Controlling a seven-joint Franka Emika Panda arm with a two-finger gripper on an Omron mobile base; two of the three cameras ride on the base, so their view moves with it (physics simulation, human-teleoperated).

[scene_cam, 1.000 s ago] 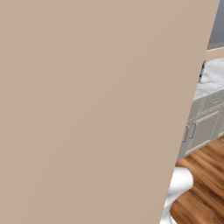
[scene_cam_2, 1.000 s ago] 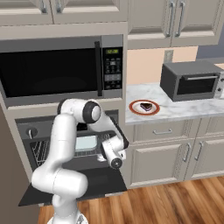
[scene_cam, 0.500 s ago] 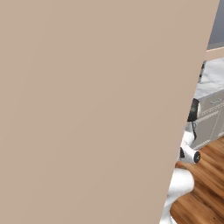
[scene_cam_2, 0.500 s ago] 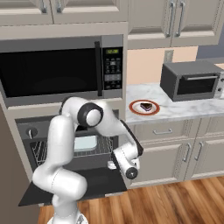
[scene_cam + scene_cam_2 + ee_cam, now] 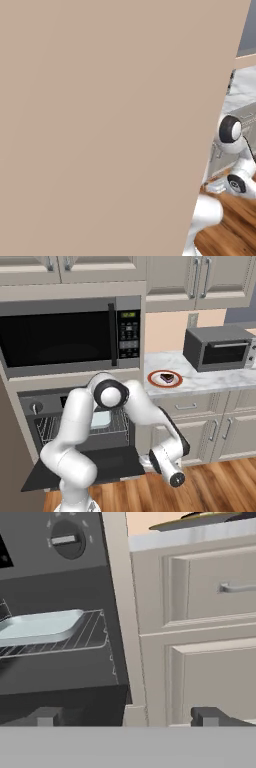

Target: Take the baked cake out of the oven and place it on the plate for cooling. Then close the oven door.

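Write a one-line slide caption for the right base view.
Baked cake rests on the plate on the counter; oven door hangs open, arm lowered beside its right edge.

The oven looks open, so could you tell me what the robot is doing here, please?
The baked cake already sits on the plate on the marble counter, so only closing remains. The oven door hangs open, with a pale tray on the wire rack inside. The gripper is low by the door's right corner, empty and with its fingers spread, facing the oven and the cabinet drawers beside it.
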